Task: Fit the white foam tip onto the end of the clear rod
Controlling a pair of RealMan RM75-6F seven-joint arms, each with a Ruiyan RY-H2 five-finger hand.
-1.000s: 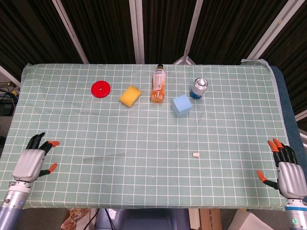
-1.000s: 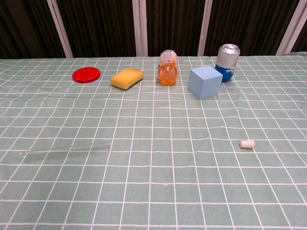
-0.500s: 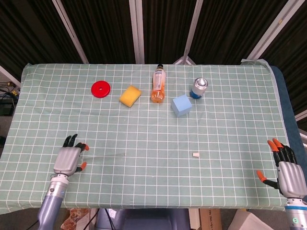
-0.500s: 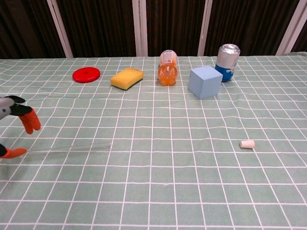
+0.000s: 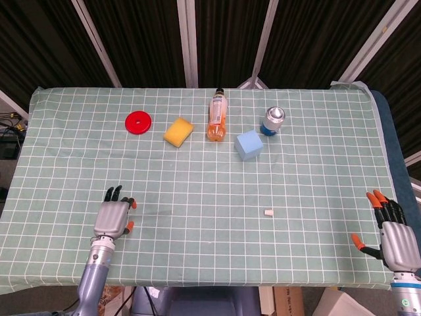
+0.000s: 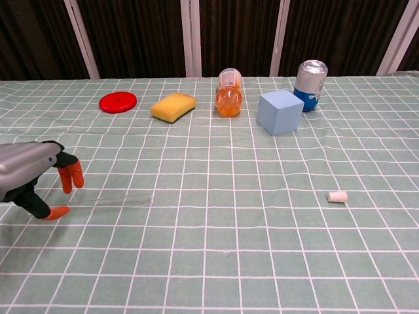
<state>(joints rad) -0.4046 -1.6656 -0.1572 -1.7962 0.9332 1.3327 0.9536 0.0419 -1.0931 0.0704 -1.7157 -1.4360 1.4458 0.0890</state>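
Left hand (image 6: 29, 175), fingers apart and holding nothing, hovers over the rod (image 6: 108, 201) at lower left (nearly invisible); pinch it near the surface (image 6: 216, 229), without rolling it.

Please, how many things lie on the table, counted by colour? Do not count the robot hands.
Red: 1, disc
Yellow: 1, sponge
Orange: 1, bottle
Blue: 2, cube, can
White: 1, foam tip
Clear: 1, rod
Total: 7

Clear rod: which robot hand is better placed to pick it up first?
Left. The left robot hand is open right at the clear rod; the right robot hand waits at the right table edge.
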